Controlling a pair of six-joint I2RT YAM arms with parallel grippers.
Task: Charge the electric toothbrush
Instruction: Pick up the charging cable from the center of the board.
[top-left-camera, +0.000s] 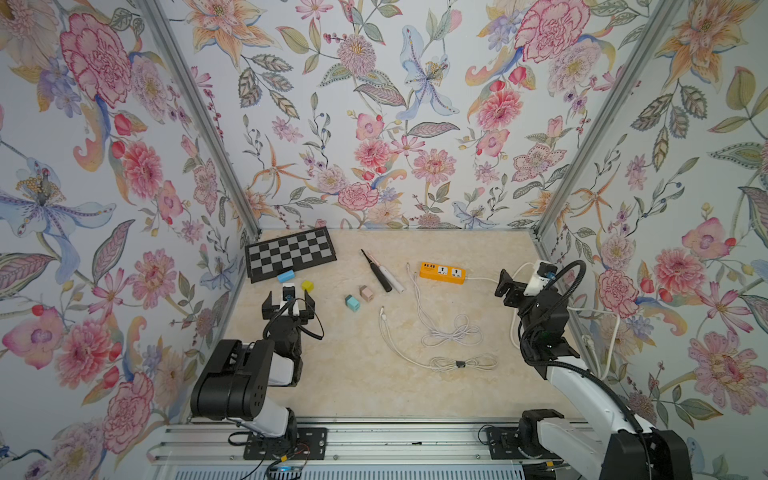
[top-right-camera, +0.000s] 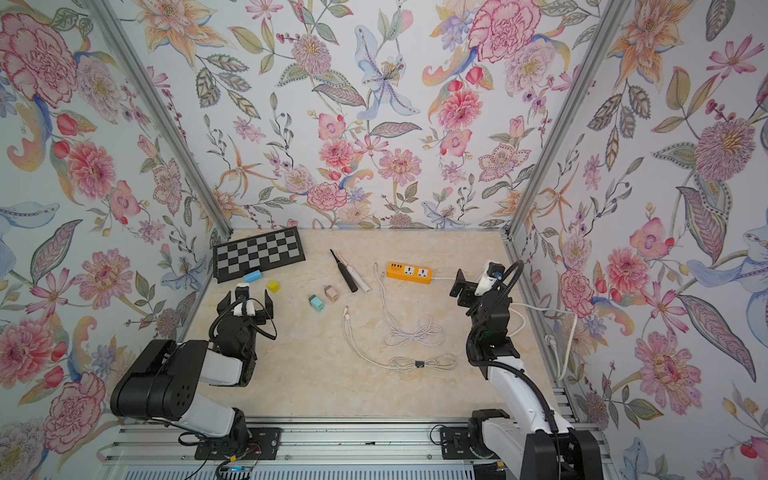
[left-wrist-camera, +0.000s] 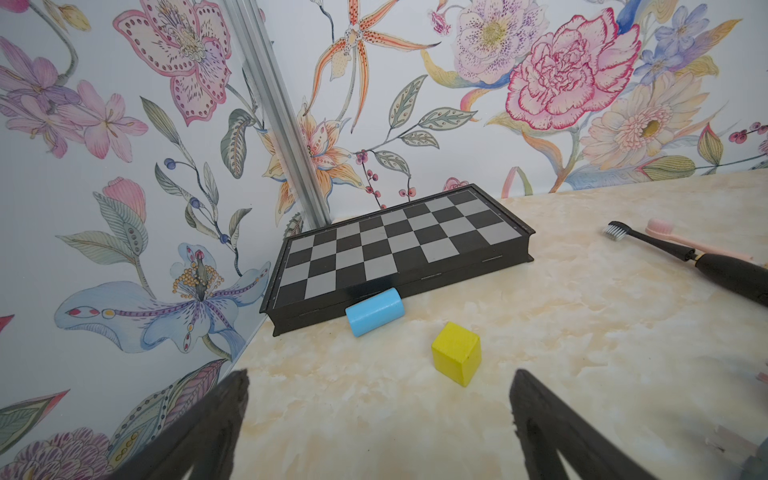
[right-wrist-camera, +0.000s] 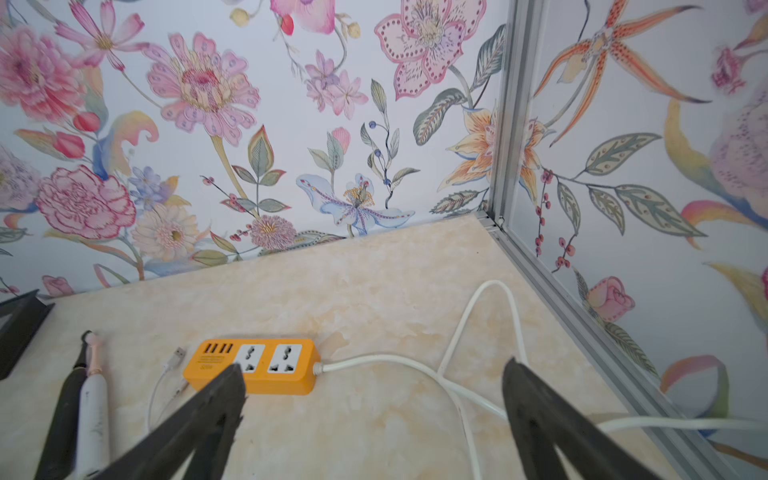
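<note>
Left pincer (left-wrist-camera: 379, 376) — jaws wide, empty | right pincer (right-wrist-camera: 372, 366) — jaws wide, empty | black electric toothbrush (top-left-camera: 376, 270) flat on surface (top-left-camera: 353, 386), beside white toothbrush (top-left-camera: 395, 283), between chessboard (top-left-camera: 291, 253) and orange power strip (top-left-camera: 441, 272) | white cables (top-left-camera: 451, 332) loose nearby

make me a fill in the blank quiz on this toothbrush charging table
1. The power strip is ____ in colour.
2. The blue cylinder lies against the edge of the ____.
3. The left pincer and the right pincer both stand ____, holding nothing.
4. The yellow block sits nearest the ____ pincer.

Missing words: orange; chessboard; open; left.
</note>
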